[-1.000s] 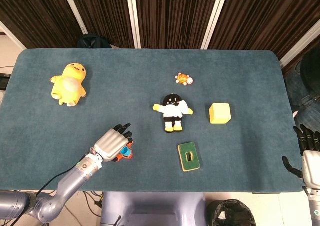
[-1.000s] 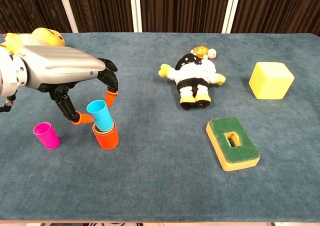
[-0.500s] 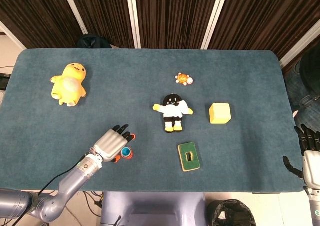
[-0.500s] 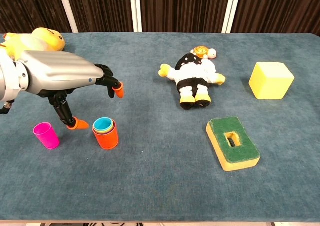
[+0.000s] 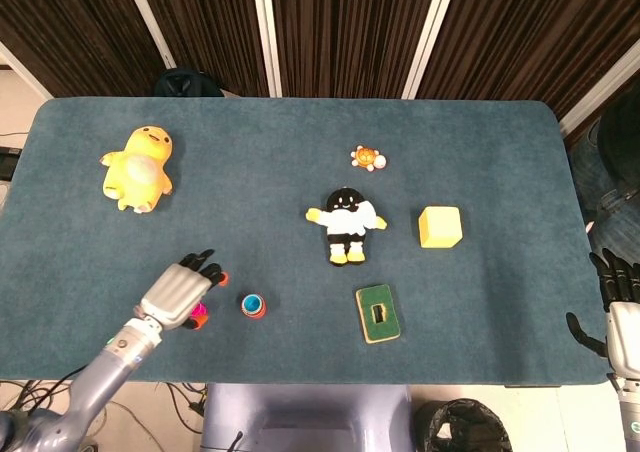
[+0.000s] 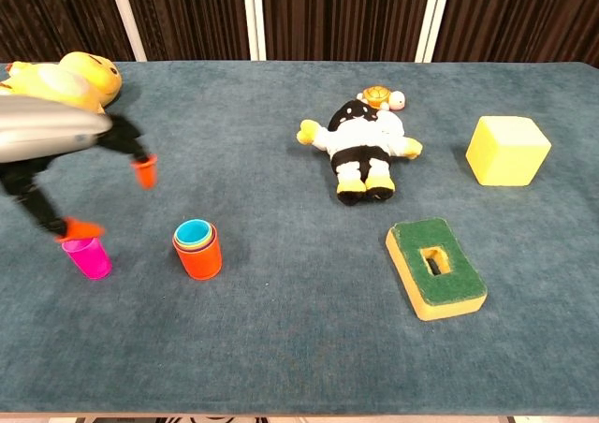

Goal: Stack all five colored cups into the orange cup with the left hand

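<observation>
dark curtains behind teal table (image 6: 309,348). left hand (image 5: 178,290) at 7 o'clock, fingers spread, holding nothing, above magenta cup (image 6: 86,256). orange cup (image 6: 198,251) just right of it, other cups nested inside, blue on top. right hand (image 5: 618,307) at 4 o'clock edge, grasp state unclear.

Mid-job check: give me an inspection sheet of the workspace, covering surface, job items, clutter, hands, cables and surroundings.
Surface: blue-green table cloth, flat.
Job's things: orange cup upright with cups nested inside, blue innermost; magenta cup stands apart beside it.
Clutter: yellow duck plush, penguin plush, small turtle toy, yellow block, green sponge.
Hands: left hand above the magenta cup, blurred; right hand off the table edge, fingers apart.
Cables: nothing seen on the table.
Surroundings: dark curtain behind.
</observation>
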{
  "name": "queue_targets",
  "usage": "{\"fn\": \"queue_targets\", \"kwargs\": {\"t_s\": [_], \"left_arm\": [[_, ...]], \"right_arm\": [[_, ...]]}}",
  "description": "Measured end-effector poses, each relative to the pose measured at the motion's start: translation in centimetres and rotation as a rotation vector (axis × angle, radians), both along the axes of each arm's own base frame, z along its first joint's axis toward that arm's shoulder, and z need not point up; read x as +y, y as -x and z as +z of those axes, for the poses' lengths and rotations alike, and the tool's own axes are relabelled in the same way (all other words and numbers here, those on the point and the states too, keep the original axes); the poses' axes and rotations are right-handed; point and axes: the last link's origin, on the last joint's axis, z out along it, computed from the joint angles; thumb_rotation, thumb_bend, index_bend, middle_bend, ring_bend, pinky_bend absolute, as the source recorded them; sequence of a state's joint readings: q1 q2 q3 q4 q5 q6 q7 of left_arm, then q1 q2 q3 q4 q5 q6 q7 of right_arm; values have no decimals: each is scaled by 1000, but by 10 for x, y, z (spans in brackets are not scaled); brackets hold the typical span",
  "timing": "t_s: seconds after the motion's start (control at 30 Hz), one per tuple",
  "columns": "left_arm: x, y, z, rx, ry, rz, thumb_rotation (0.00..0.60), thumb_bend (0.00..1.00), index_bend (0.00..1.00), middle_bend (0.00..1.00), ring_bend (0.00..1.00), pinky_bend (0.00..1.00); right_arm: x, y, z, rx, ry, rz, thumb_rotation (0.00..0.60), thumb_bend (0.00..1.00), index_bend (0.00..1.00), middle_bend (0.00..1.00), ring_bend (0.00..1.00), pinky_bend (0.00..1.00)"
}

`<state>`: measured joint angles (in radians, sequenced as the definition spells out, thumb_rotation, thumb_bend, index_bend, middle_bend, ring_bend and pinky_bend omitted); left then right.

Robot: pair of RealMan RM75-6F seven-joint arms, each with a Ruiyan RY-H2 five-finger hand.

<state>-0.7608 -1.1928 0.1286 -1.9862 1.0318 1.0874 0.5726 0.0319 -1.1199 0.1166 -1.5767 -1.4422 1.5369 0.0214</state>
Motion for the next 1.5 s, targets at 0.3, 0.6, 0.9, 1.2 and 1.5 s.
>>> {"fn": "queue_targets", "kwargs": {"t_s": [0.3, 0.6, 0.9, 1.2, 1.5], "left_arm": [[-7, 40, 13, 33, -18, 30, 600, 226, 342, 212, 0, 149], [-8, 54, 1, 69, 1, 23, 600, 227, 360, 214, 0, 150], [-4, 55, -14, 62, 1, 23, 600, 242, 399, 219, 0, 151], [-2, 49, -19, 58, 2, 5, 600, 254, 426, 226, 0, 151], [-3, 46, -23, 62, 9, -10, 600, 273, 457, 235, 0, 151]], "right_arm": [[-1, -1, -3, 6, -10, -1, 600, 373, 72, 44, 72, 36], [-1, 0, -2, 4, -6, -2, 600, 373, 72, 44, 71, 36], [-1, 0, -2, 3, -6, -3, 600, 373, 72, 44, 71, 36], [-1, 0, -3, 3, -10, -2, 600, 373, 72, 44, 72, 36], [-1, 0, -3, 3, -10, -3, 600, 373, 72, 44, 72, 36]]}}
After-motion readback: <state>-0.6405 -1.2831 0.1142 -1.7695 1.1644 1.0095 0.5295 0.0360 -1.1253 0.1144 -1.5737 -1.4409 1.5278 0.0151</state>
